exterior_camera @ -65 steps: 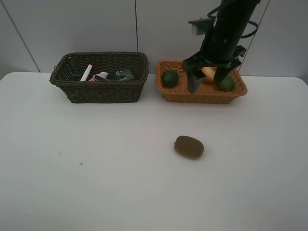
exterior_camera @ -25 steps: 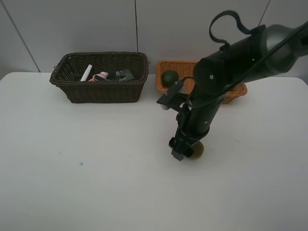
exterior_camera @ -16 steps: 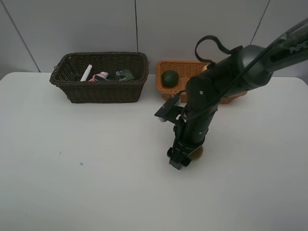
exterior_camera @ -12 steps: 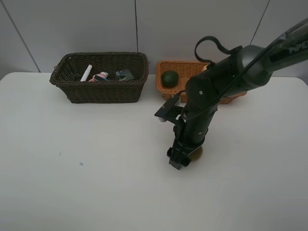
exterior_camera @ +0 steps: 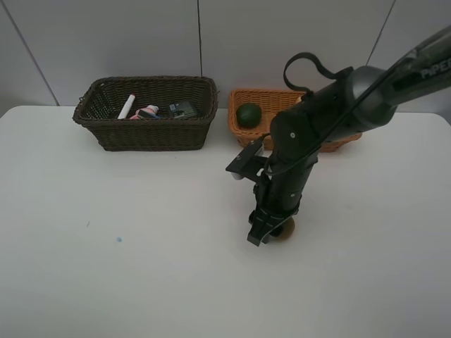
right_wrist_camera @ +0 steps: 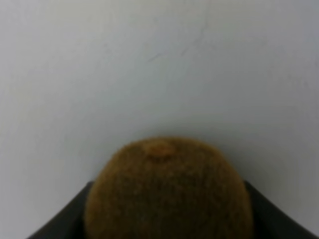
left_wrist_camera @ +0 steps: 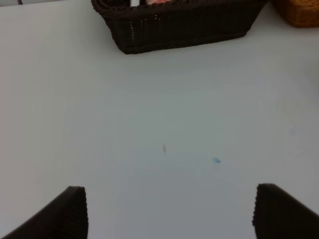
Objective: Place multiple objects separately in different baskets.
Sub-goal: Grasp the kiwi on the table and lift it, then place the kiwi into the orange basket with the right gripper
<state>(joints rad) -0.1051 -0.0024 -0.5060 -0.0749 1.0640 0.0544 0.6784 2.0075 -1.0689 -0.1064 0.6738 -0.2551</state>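
A brown kiwi (exterior_camera: 286, 229) lies on the white table (exterior_camera: 141, 246), and my right gripper (exterior_camera: 266, 229) comes down on it from above and is shut on it. In the right wrist view the kiwi (right_wrist_camera: 167, 189) fills the space between the dark fingers (right_wrist_camera: 67, 224). The dark brown basket (exterior_camera: 144, 134) holds a white marker (exterior_camera: 127, 105), a pink bottle (exterior_camera: 149, 111) and a dark green box (exterior_camera: 182, 109). A green round fruit (exterior_camera: 248, 115) sits in the orange basket (exterior_camera: 243, 137), which my right arm partly hides. My left gripper (left_wrist_camera: 169, 214) hovers open over bare table.
Both baskets stand side by side at the back of the table, against a grey wall. The left wrist view shows the dark basket (left_wrist_camera: 179, 27) ahead and a corner of the orange basket (left_wrist_camera: 299, 10). A small blue speck (exterior_camera: 119, 239) marks the table.
My right gripper has come down from over the orange basket to the kiwi on the table and its fingers have closed on it. The baskets and their contents have not moved.
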